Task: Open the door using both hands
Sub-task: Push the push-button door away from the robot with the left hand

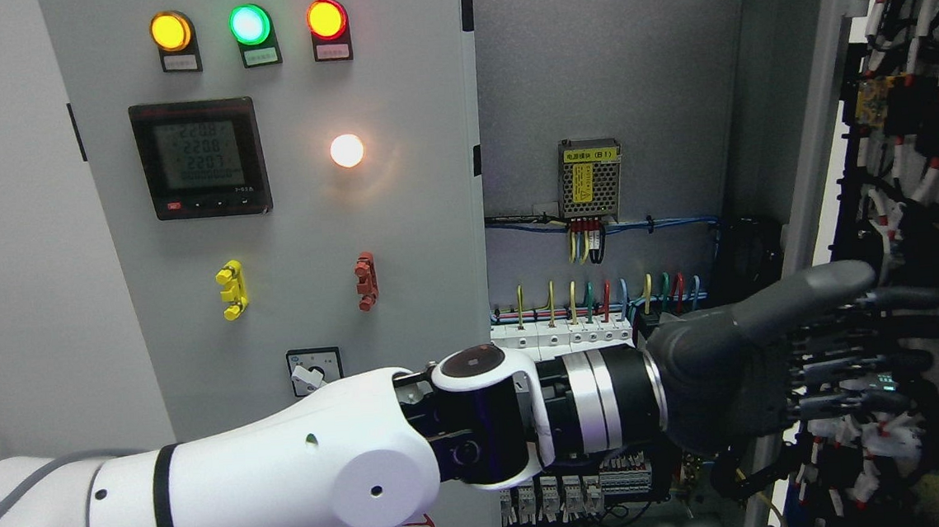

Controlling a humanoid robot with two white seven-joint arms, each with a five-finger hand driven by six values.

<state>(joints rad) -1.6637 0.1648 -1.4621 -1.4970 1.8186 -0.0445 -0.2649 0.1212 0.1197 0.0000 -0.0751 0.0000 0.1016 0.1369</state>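
Left hand [782, 357]: fingers extended and loosely spread, holding nothing, laid against the door's inner face.
Door [833, 147]: swung open, just beyond the fingertips.
Cabinet interior [596, 64]: behind the wrist.

Lighting you see: even and bright on the cabinet panel [285, 227]. The white indicator lamp [347, 150] blooms into glare, the amber lamp [171, 31] less so. Open door [918, 182] wiring sits dim, shadowed. Focus sharp; dark fingers [872, 351] slightly soft.
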